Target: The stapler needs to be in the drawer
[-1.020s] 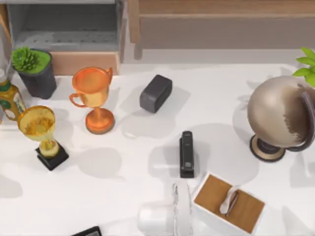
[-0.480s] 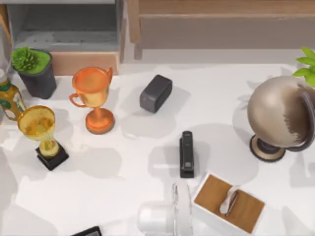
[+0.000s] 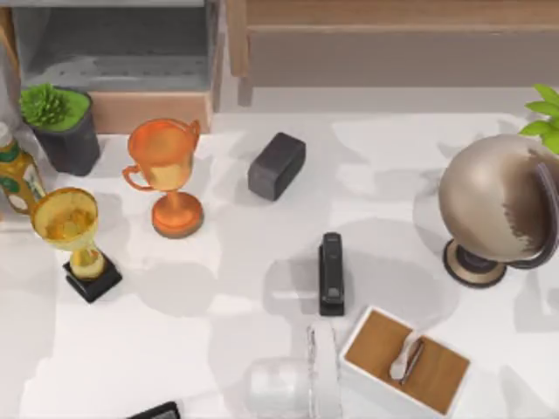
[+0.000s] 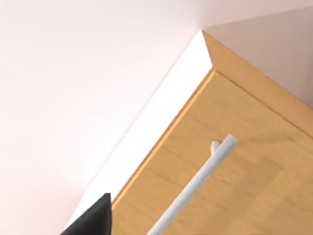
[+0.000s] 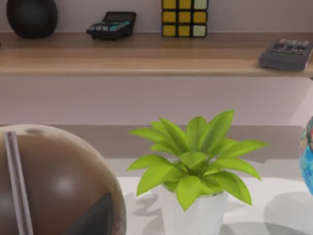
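Note:
The stapler [image 3: 331,272], slim and black, lies lengthwise on the white table right of centre in the top view, with nothing touching it. The drawer [image 3: 113,61] stands pulled open at the back left, with a grey floor and walls and a tan front panel [image 3: 148,111] facing the table. A dark edge of my left gripper [image 4: 93,220] shows in the left wrist view, beside a tan wooden panel [image 4: 244,186] with a white bar handle. A dark edge of my right gripper [image 5: 95,218] shows in the right wrist view, in front of the brown globe [image 5: 54,186].
Between stapler and drawer stand a dark grey block [image 3: 276,165], an orange trophy [image 3: 166,175], a gold trophy [image 3: 74,240] and a potted plant [image 3: 61,127]. A globe [image 3: 493,205] stands at the right. A wood-topped white box [image 3: 406,362] and a clear white cup [image 3: 279,388] sit near the front.
No object on the table has moved. Grey shadows have spread over the left and front of the table.

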